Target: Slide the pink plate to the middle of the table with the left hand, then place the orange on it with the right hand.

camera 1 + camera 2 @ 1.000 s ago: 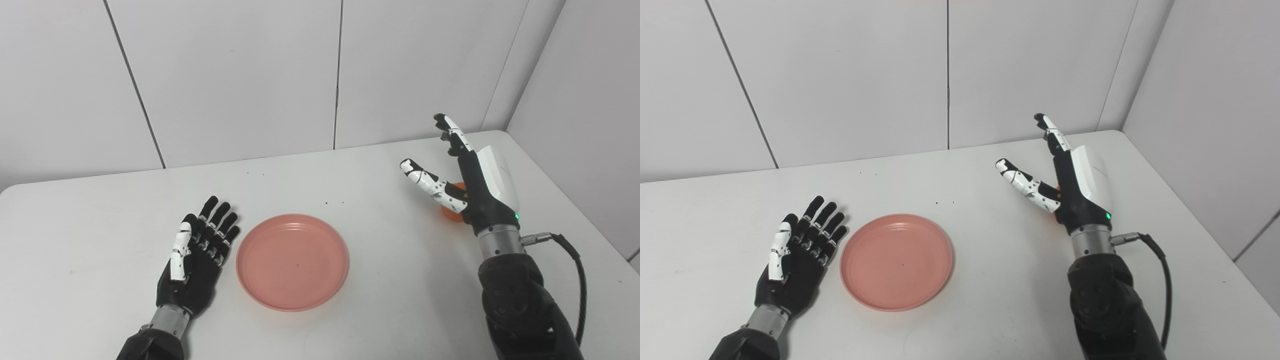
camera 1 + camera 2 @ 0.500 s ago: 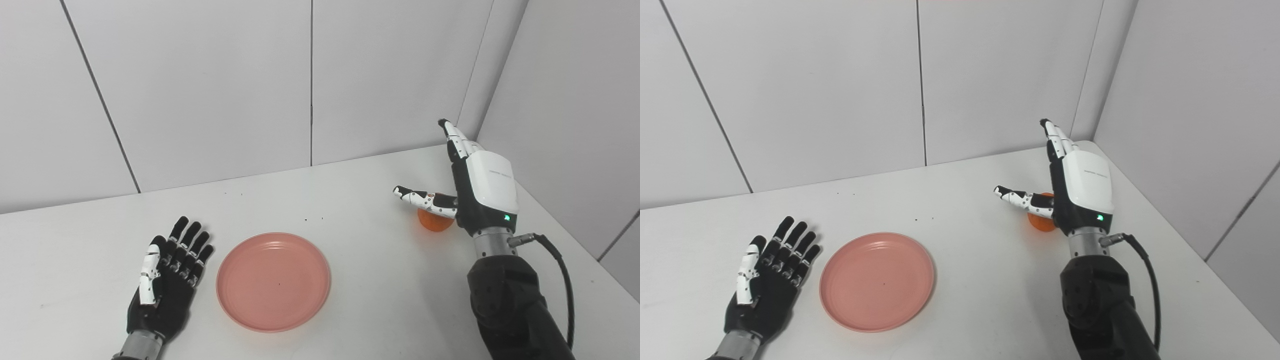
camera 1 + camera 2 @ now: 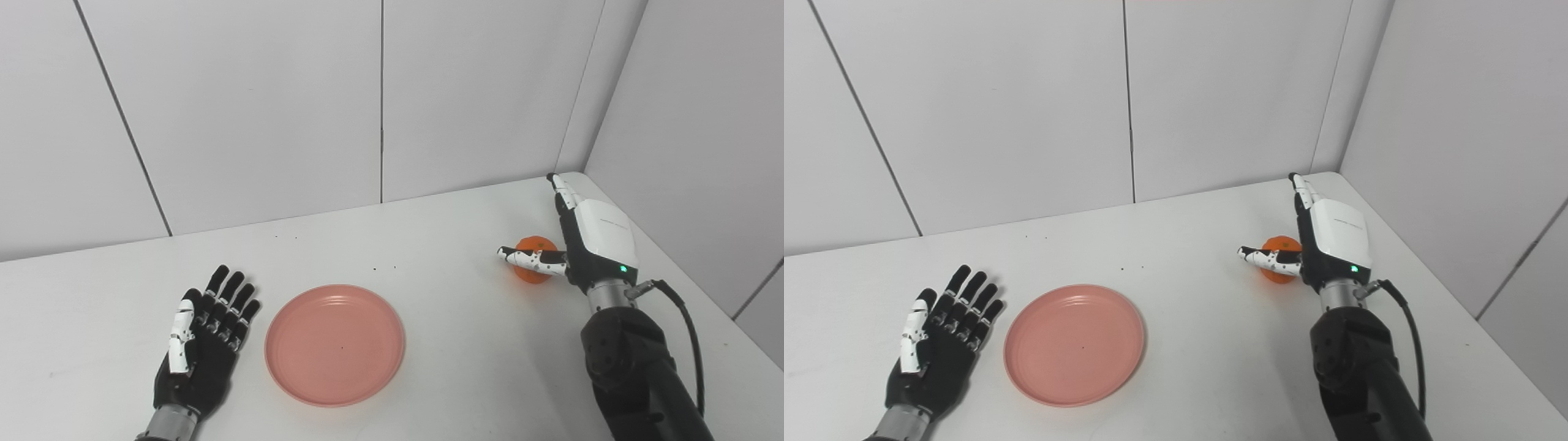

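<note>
The pink plate (image 3: 335, 343) lies flat on the white table (image 3: 441, 343), a little left of centre. My left hand (image 3: 205, 346) rests palm up just left of it, fingers spread, open, apart from the rim. The orange (image 3: 534, 252) sits at the far right near the wall corner. My right hand (image 3: 588, 239) stands edge-on right beside it, open, fingers pointing away and thumb reaching across the orange's near side. Whether the palm touches the orange I cannot tell.
The grey panel walls meet in a corner (image 3: 566, 165) close behind the right hand. The table's right edge (image 3: 704, 294) runs just beyond the right forearm, where a black cable (image 3: 686, 318) loops out.
The camera swung right and upward during the first half second. My right hand dropped lower and moved in beside the orange, with the thumb now across its front. Left hand and plate stayed put.
</note>
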